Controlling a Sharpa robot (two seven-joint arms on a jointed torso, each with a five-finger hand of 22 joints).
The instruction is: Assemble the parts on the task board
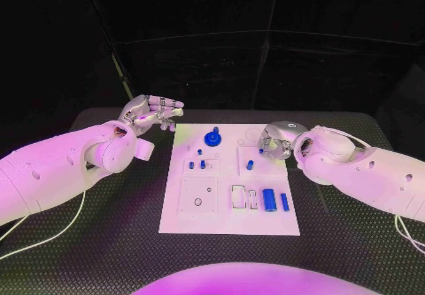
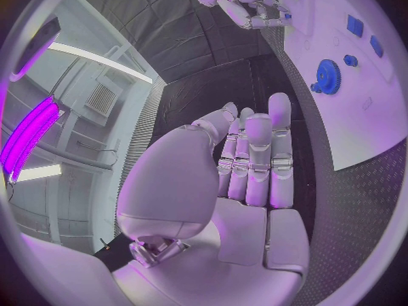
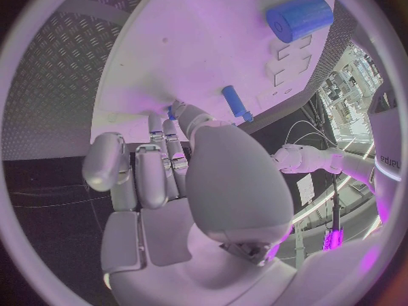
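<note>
The white task board (image 1: 228, 218) lies in the middle of the table. My right hand (image 1: 278, 139) hovers over its far right part, and its fingertips are part open beside a small blue part (image 3: 173, 113). A blue peg (image 1: 250, 165) lies just beside that hand, the blue peg (image 3: 236, 104) close to the thumb. A blue gear (image 1: 212, 137) stands at the far middle, the gear (image 2: 327, 75) also showing past my left hand. My left hand (image 1: 150, 113) hovers off the board's far left corner, fingers stretched out side by side, holding nothing.
A thick blue cylinder (image 1: 268, 198) and a slimmer blue one (image 1: 284, 201) lie at the board's near right beside two framed slots (image 1: 239, 197). Small blue pieces (image 1: 198, 164) stand left of the middle. Black ribbed table (image 1: 106, 246) runs round the board.
</note>
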